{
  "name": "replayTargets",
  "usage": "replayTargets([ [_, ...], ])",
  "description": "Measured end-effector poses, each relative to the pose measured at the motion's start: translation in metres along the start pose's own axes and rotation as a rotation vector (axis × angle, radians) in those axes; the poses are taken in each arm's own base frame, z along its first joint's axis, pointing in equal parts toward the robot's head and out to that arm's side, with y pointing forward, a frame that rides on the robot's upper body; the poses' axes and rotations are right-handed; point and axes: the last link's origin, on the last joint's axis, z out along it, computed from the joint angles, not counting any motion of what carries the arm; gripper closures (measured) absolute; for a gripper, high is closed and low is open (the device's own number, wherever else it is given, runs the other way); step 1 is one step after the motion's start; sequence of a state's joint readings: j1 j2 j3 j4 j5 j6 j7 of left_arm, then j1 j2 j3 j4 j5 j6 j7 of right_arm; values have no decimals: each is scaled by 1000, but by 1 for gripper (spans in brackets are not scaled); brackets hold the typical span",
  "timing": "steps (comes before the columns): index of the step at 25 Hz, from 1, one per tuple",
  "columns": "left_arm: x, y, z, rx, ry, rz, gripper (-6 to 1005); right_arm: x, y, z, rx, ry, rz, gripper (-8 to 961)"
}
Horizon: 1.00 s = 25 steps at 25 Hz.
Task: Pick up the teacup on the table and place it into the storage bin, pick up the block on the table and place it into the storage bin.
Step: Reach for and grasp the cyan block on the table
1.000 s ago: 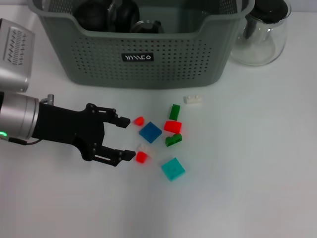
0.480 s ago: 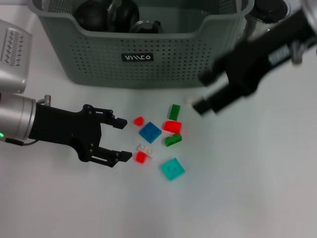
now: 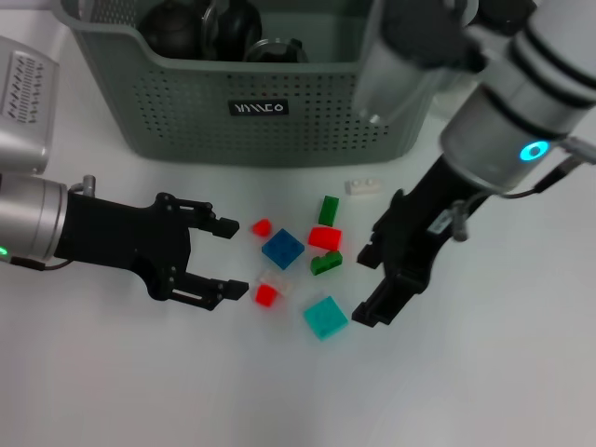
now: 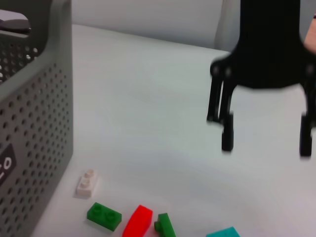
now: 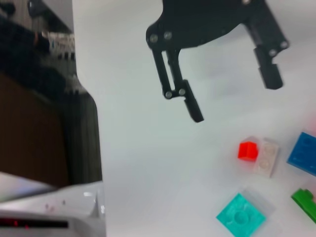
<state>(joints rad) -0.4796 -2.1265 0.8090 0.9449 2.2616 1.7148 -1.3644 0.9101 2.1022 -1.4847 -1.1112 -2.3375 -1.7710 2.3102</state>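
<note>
Small hard plastic toy blocks, scattered on white table [image 3: 484, 372] in front of large grey-green perforated plastic storage bin [image 3: 270, 102]. Probably very light, stiff, smooth and a bit slippery; not fragile. Best taken by two flat opposite sides, low on the body, w/ fingers straddling from above; easy to knock away if touched on one side only.

Left gripper [image 3: 233, 259]: black, lying low over the table, jaws released and spread wide toward the blocks. Small red cube block [image 3: 265, 295] just beyond the tip of the lower finger, touching a whitish clear block [image 3: 276, 279]; not yet between the jaws. Second small red piece [image 3: 261, 226] just past the upper finger. Blue square block [image 3: 282, 248] a bit further, roughly on the line of the gap.

Right gripper [image 3: 371, 285]: also black, jaws released, coming from the right side, tips near teal square block [image 3: 325, 317] and dark green block [image 3: 326, 263]. Red flat block [image 3: 325, 237], green upright block [image 3: 329, 209] and white small brick [image 3: 363, 186] between the two grippers and the bin.

Dark round objects inside the bin; teacup among them cannot be confirmed. Judged: block stage, approach only, nothing gripped. Risk: both grippers close to same cluster, possible collision or pushing blocks.
</note>
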Motion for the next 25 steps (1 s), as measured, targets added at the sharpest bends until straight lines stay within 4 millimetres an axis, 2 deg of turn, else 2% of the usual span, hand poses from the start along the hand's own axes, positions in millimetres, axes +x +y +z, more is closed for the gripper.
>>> replayTargets([
  [7,-1,0,-1,24,27,-34,203,-14,-4,35,67,78,-172,163],
  [13,-4,0,-1,33,38,-58,203,-24,3,58,99,121,-300,162],
  [25,-2,-2,-1,39,46,-67,203,-26,4,83,101,142,-366,178],
])
